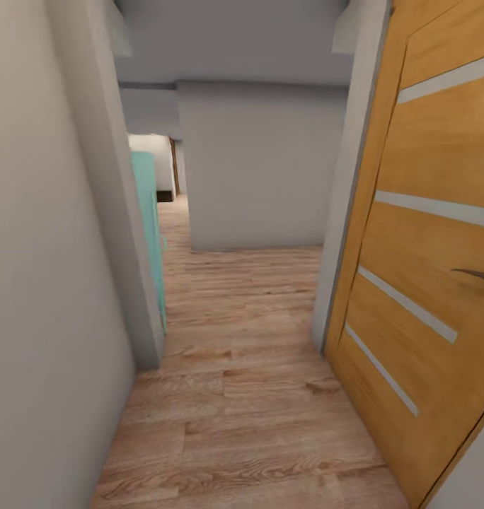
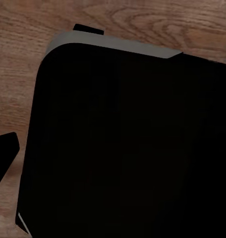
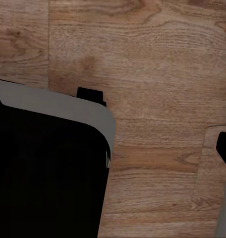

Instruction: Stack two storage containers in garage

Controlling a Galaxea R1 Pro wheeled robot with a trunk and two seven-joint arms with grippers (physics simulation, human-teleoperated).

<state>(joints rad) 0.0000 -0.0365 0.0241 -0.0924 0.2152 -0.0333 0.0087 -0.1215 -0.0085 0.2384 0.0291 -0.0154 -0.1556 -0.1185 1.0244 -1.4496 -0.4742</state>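
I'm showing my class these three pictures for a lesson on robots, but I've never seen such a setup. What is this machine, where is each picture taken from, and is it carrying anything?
These are simulator renders from a wheeled robot with two arms. The large picture comes from a camera on its head: it looks along a narrow hallway with a wood-plank floor, grey walls, an open wooden door on the right and a turquoise object past the left wall's corner. The two small pictures come from cameras near each arm's fingers, aimed downward. Each shows the same plank floor and a big black rounded shape with a grey edge, probably part of the robot's own body. Nothing can be seen being held, and the bins it must move are not visible at this moment; it seems to be travelling.
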